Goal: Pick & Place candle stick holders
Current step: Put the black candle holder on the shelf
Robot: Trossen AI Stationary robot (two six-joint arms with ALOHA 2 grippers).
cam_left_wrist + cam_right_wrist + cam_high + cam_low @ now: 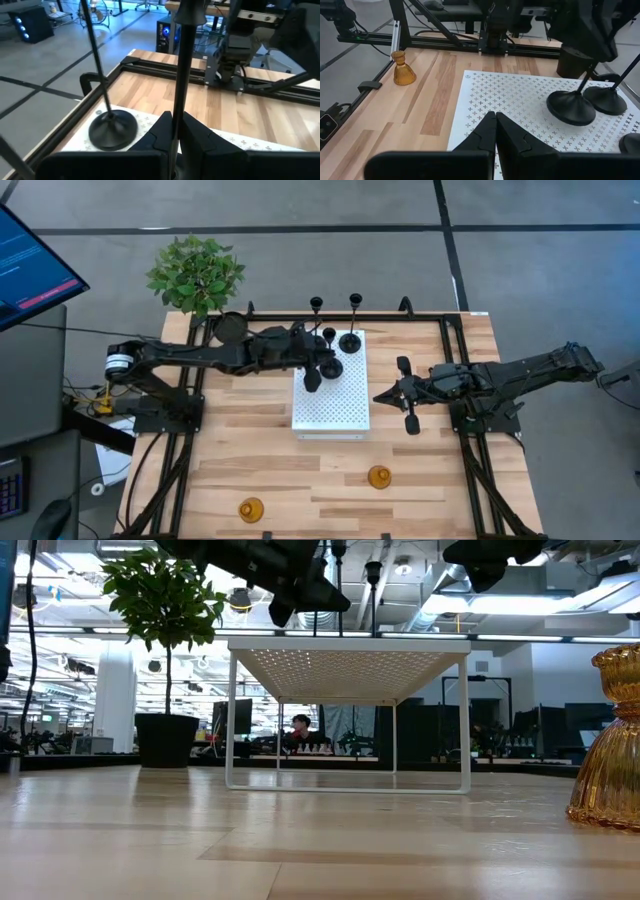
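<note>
Overhead, the left pincer (pixel 313 375) reaches over the white perforated stand (pixel 330 412) in the middle of the wooden surface (pixel 260 465), clenched on the thin stem of a black candle stick holder (pixel 179 75); the left wrist view shows that stem pinched between its dark fingers (pixel 162 131). A second black holder (pixel 351 338) stands upright on the stand's far part, and its disc base (pixel 112 130) rests just beside the held one. A third black holder (pixel 316 304) appears at the stand's far edge. The right pincer (pixel 383 395) hovers just off the stand's right edge, clenched on nothing. Two amber holders (pixel 379 477) (pixel 250 509) sit on the surface's near side, well apart from the stand. A potted plant (pixel 195 275) stands at the far left corner.
</note>
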